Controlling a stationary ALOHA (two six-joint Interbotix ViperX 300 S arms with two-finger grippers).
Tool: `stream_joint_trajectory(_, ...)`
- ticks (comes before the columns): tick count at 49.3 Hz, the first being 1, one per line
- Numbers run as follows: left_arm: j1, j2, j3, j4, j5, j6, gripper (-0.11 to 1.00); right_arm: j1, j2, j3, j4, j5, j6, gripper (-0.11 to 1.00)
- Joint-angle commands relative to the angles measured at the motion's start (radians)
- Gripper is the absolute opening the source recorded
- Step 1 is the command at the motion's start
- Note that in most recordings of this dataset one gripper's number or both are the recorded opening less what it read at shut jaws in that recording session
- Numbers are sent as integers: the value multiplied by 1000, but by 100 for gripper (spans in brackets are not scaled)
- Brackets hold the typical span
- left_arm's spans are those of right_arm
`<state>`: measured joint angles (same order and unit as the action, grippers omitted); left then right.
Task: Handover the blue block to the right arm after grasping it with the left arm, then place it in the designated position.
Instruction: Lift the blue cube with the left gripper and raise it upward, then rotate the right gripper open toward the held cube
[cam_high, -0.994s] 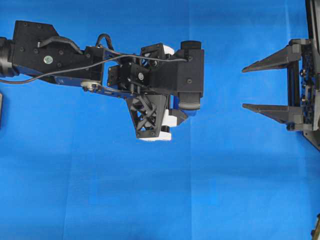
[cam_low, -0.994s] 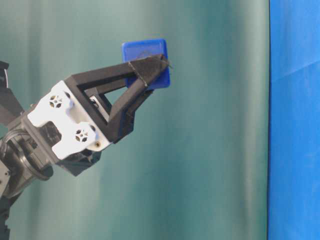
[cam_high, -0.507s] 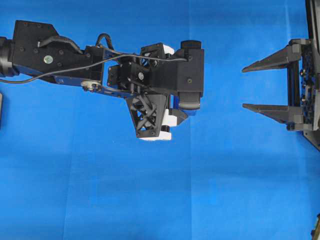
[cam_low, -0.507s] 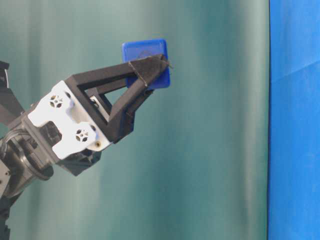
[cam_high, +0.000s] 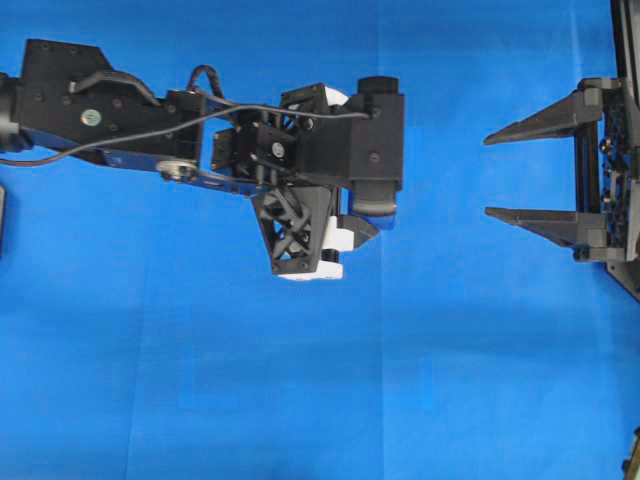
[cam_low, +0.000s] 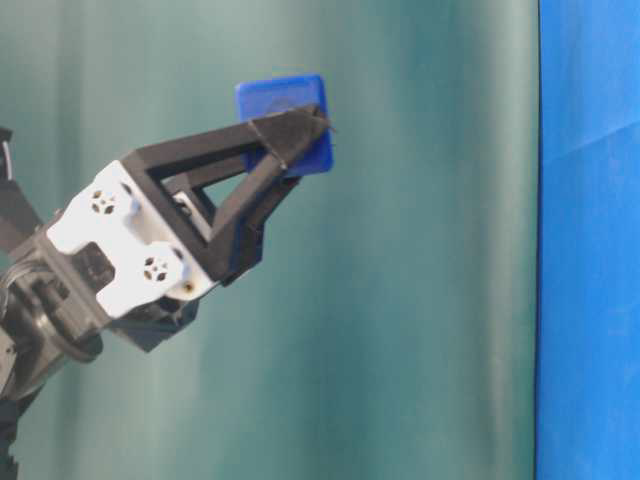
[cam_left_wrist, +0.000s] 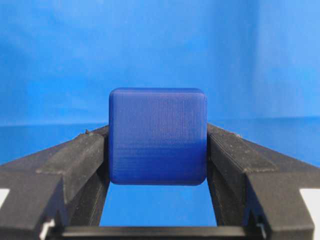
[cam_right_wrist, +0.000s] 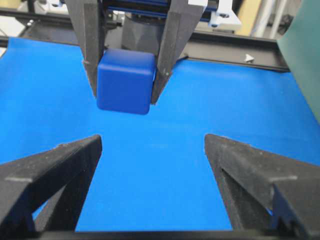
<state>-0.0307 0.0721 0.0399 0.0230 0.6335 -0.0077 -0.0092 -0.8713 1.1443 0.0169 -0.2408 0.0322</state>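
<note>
The blue block, a dark navy cube with rounded edges, is held in the air between the two black fingers of my left gripper, which is shut on it. In the table-level view the block sticks out above the upward-tilted fingertips. From overhead, the left arm's wrist hides the block. My right gripper stands wide open at the right edge, pointing left toward the left gripper with a wide gap between them. In the right wrist view the block hangs ahead of the open right gripper, which holds nothing.
A bright blue cloth covers the table. A green backdrop fills the table-level view. A black frame rail runs along the table's far edge behind the left arm. A dark object sits at the left border.
The left gripper has shifted slightly up and to the left with the block still in it. The right gripper has not moved.
</note>
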Motion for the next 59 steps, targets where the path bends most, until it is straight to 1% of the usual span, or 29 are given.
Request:
stream_joint_trajectory(1,2,-64,21,3,-63,0,49,-2,5,-20,3,-5,0,98)
stream_joint_trajectory(10,3,-152,138,3,-225,-8,48,-2,5,-20,2,-5,0,98)
stream_joint_trajectory(28,-2,-337,434,-2,-680,-9,49,-2,3,-23,2,-9,0,98)
stream_joint_trajectory(34,-2,-376,495,-5,-775,-9,48,-2,2,-25,3,-8,0,98)
stream_joint_trajectory(43,-3,-382,532,-6,-853,-9,49,-2,3,-26,2,-9,0,98)
stream_joint_trajectory(59,-5,-373,531,-8,-856,-11,48,-2,5,-28,0,-11,-2,98)
